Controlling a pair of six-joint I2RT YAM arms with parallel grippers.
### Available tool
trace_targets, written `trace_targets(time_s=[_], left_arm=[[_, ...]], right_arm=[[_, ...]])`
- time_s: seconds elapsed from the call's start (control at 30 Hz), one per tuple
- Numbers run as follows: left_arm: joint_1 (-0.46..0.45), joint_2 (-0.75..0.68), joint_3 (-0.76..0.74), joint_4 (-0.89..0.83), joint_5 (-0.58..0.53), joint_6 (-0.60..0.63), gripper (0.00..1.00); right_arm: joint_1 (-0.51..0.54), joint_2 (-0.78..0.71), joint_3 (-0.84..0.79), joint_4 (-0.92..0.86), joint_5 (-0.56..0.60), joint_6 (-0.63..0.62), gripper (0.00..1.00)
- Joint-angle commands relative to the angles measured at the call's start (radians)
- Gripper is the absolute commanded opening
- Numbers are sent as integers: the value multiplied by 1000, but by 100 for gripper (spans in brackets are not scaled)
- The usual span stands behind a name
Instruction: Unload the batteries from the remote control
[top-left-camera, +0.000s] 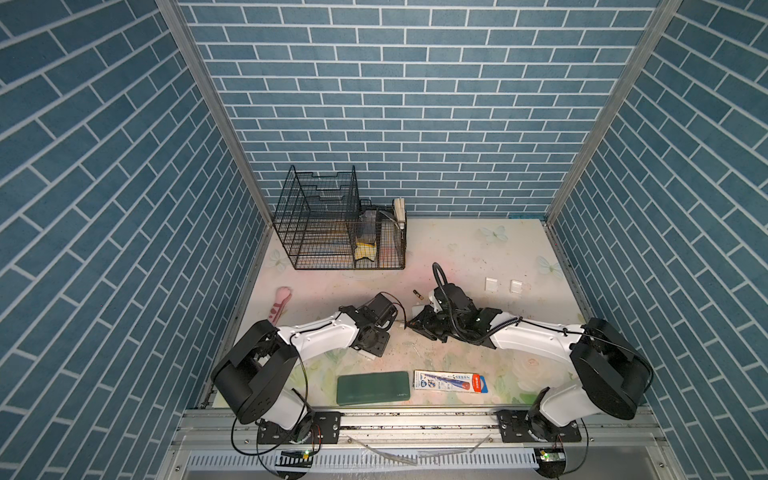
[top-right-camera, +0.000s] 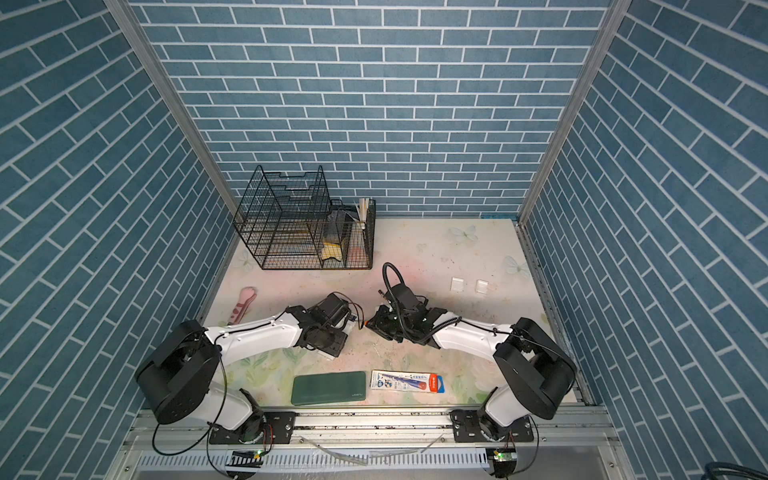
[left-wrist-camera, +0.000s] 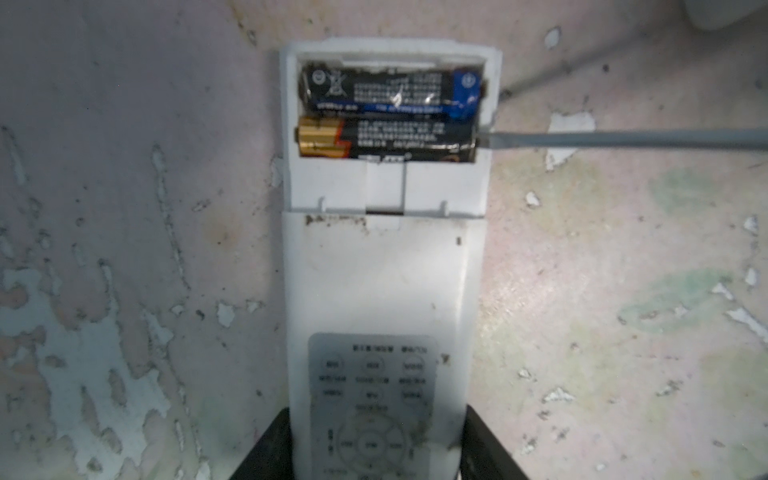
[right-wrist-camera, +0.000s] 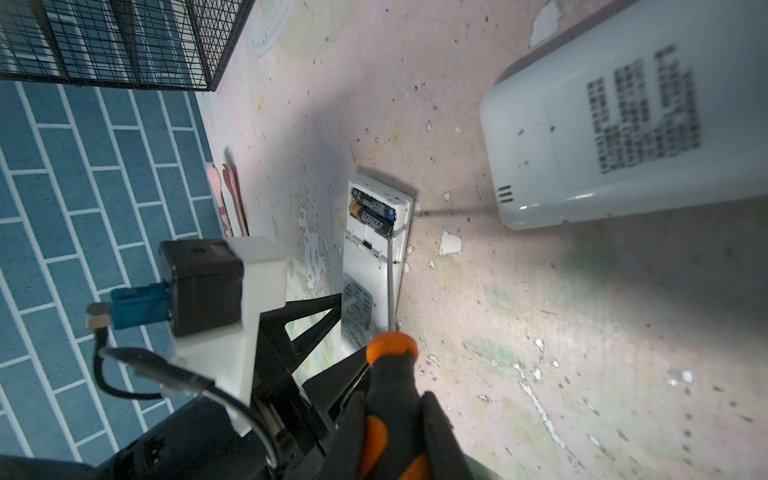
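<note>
- We counted one remote control (left-wrist-camera: 382, 270) with two cells inside it: one blue-ended battery (left-wrist-camera: 390, 89) and one gold-ended battery (left-wrist-camera: 386, 139).
- We saw one loose dark cylinder (top-left-camera: 418, 295) lying apart.
- We found one other white casing (right-wrist-camera: 623, 124) and one screwdriver (right-wrist-camera: 390, 374).
- We noted two small white squares: a left square (top-left-camera: 491, 284), a right square (top-left-camera: 516, 287).
- We tallied one green case (top-left-camera: 373, 387), one printed packet (top-left-camera: 451, 381), one pink paw-shaped stick (top-left-camera: 281, 303) and one wire rack (top-left-camera: 316, 216).

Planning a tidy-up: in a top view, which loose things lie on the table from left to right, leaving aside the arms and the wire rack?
Pink toy → green case → pen packet → two white squares.
</note>
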Motion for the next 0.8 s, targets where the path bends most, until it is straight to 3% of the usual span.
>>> trace_targets(time_s=[0.0, 0.33, 0.77], left_arm=[[1, -12, -17, -12, 4, 7, 47], [1, -12, -16, -9, 4, 8, 46], [1, -1, -12, -10, 13, 13, 44]], right_arm=[[5, 14, -14, -5, 20, 45, 0], [9, 37, -10, 11, 14, 60, 0], [8, 62, -35, 160, -41, 92, 0]])
